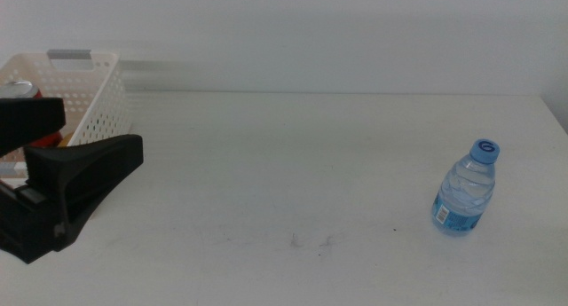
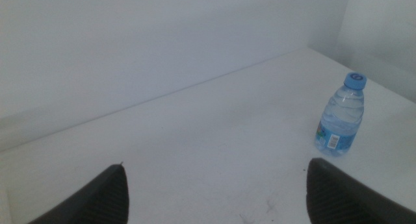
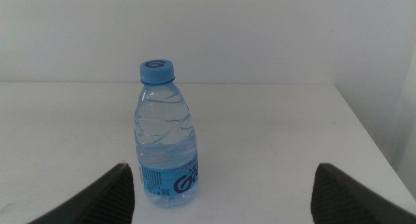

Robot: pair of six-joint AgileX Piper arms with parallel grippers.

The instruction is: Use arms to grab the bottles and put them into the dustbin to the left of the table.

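A small clear water bottle (image 1: 466,189) with a blue cap and label stands upright on the white table (image 1: 284,155) at the right. It also shows in the left wrist view (image 2: 339,117) and the right wrist view (image 3: 166,136). The white perforated dustbin (image 1: 93,98) stands at the far left. The top of a red can (image 1: 19,90) and something orange (image 1: 49,138) show inside it. My left gripper (image 1: 102,133) is open and empty beside the dustbin, far from the bottle. My right gripper (image 3: 221,191) is out of the middle view. Its jaws are wide open, facing the bottle from a short way off.
A white wall runs behind the table. The table's right edge (image 1: 555,120) lies just beyond the bottle. A few faint dark scuff marks (image 1: 311,242) mark the table near the front middle.
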